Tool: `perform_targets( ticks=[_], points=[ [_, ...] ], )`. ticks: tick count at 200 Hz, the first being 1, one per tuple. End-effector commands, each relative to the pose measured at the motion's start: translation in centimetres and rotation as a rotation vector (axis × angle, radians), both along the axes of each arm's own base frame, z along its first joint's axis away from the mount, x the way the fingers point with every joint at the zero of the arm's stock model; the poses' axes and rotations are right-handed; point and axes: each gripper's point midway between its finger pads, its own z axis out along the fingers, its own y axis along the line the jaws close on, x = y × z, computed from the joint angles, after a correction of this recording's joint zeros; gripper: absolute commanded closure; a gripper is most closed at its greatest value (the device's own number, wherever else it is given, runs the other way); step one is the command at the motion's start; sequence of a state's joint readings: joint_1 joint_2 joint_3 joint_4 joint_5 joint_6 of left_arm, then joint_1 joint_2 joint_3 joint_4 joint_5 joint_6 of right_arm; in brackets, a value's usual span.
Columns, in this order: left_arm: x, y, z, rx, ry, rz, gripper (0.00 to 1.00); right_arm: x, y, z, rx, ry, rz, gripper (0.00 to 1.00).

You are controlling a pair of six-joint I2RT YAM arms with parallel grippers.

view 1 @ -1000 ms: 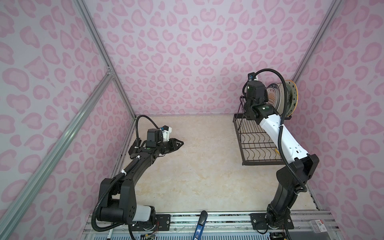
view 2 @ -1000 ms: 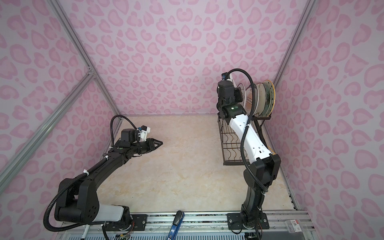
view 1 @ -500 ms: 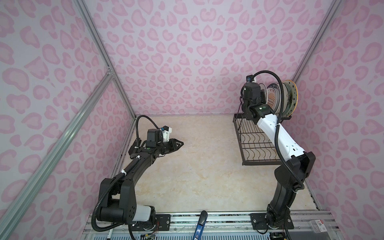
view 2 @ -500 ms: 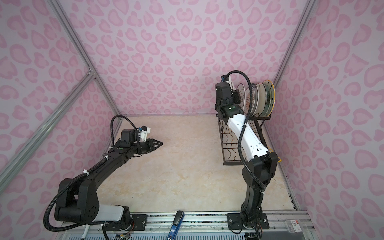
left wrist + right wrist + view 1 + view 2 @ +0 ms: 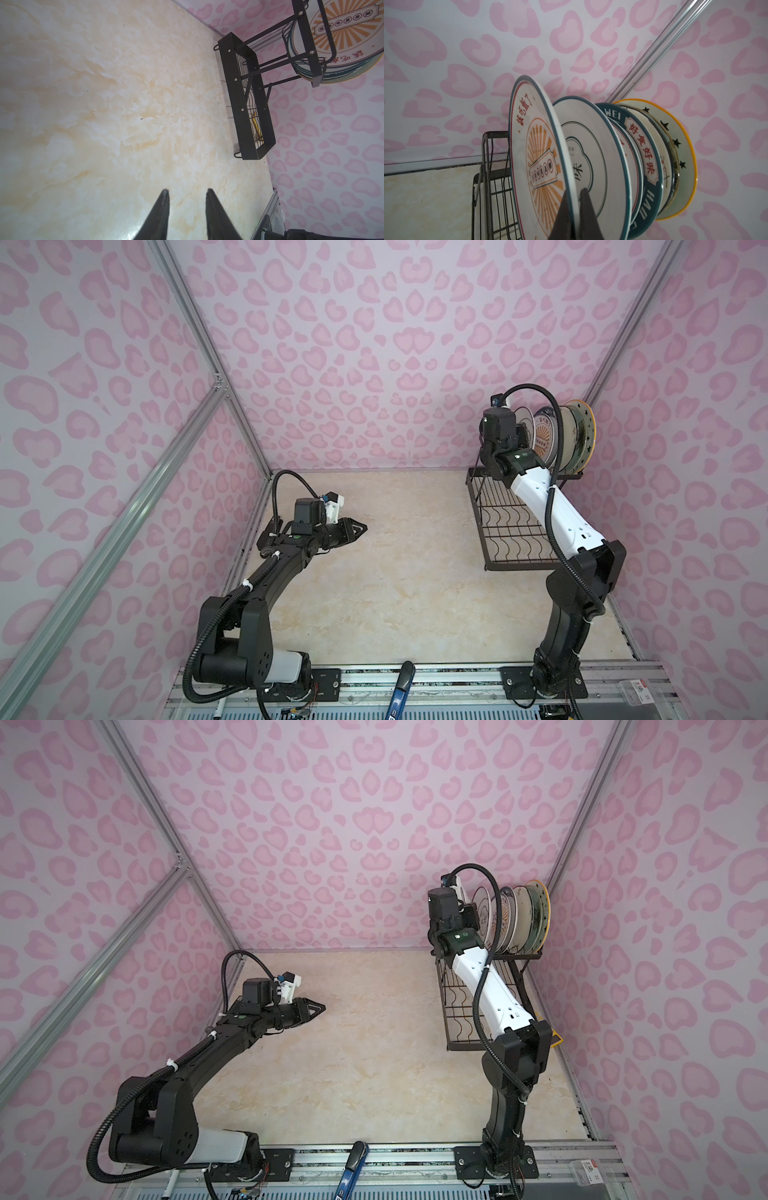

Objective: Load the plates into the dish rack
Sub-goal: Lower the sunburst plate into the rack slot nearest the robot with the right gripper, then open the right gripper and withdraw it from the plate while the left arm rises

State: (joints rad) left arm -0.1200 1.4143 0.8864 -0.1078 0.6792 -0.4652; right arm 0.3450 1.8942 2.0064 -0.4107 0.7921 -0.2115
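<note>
Orange-sunburst plate is standing on edge in the top tier of the dish rack; right gripper is still clamping its rim while moving slightly down, so it's probably just seating the last one. Left gripper is idling part-open, empty

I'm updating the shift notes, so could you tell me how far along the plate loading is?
Nearly finished, by the look of it. Done: a row of plates stands upright in the upper tier of the dish rack. In hand: the right gripper pinches the rim of the orange-sunburst plate at the front of that row. Left: probably only releasing it; no plate shows on the table, and the left gripper is open and empty.
</note>
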Motion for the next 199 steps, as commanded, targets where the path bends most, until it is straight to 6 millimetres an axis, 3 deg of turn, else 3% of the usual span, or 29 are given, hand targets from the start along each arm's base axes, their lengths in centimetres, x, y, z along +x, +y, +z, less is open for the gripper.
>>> perform_targets(
  ticks=[1, 128, 176, 199],
  points=[
    [0.4, 0.1, 0.7, 0.009, -0.03, -0.002, 0.67, 0.1, -0.1, 0.3, 0.016, -0.031, -0.024, 1.0],
    [0.4, 0.2, 0.9, 0.012, -0.03, -0.002, 0.67, 0.0, 0.2, -2.1, 0.04, 0.016, -0.025, 1.0],
    [0.4, 0.2, 1.1, 0.011, -0.032, -0.004, 0.66, 0.0, 0.1, -2.0, 0.041, 0.014, -0.026, 1.0],
    [0.5, 0.1, 1.1, 0.009, -0.033, -0.005, 0.66, 0.1, 0.1, -1.8, 0.04, 0.011, -0.022, 0.94]
  ],
)
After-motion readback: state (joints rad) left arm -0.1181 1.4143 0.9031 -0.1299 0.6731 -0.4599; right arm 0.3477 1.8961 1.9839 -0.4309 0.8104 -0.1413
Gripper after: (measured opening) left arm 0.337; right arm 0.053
